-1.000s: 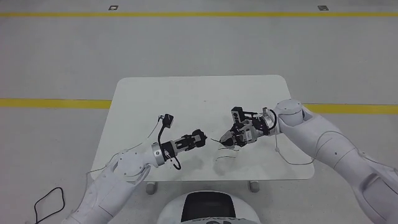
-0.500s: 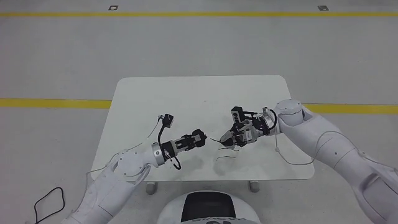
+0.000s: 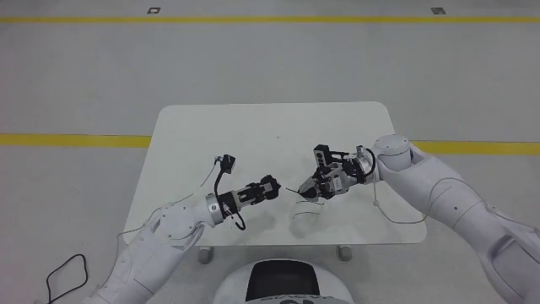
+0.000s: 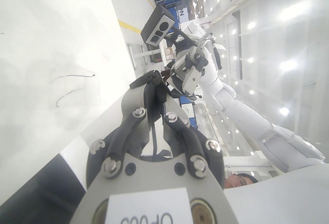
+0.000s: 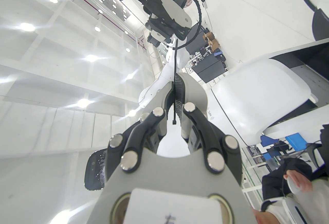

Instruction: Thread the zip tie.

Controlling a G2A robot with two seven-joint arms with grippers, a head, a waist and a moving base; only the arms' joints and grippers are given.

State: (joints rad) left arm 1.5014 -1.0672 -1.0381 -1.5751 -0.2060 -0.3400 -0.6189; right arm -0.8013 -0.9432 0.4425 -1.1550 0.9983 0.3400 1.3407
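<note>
Shows the right pincer (image 5: 176, 82) clamped on the black zip tie (image 5: 174, 112) at mid-frame of the right wrist view, with the strap running on toward the upper middle. Puts both just right of centre in the top view, over the white surface (image 3: 253, 127), near the left pincer (image 4: 154, 88) but apart from it. Reads the tie as light, thin, springy and slick: apt to bow if held far from the tip, so better pinched flat near the working end. Shows the left pincer pressed together, with a thin dark strand (image 4: 154, 132) between its fingers. Cannot tell whether that strand is the same tie, nor which end carries the head. Leaves the faint curved lines (image 4: 73, 76) on the surface unidentified.
</note>
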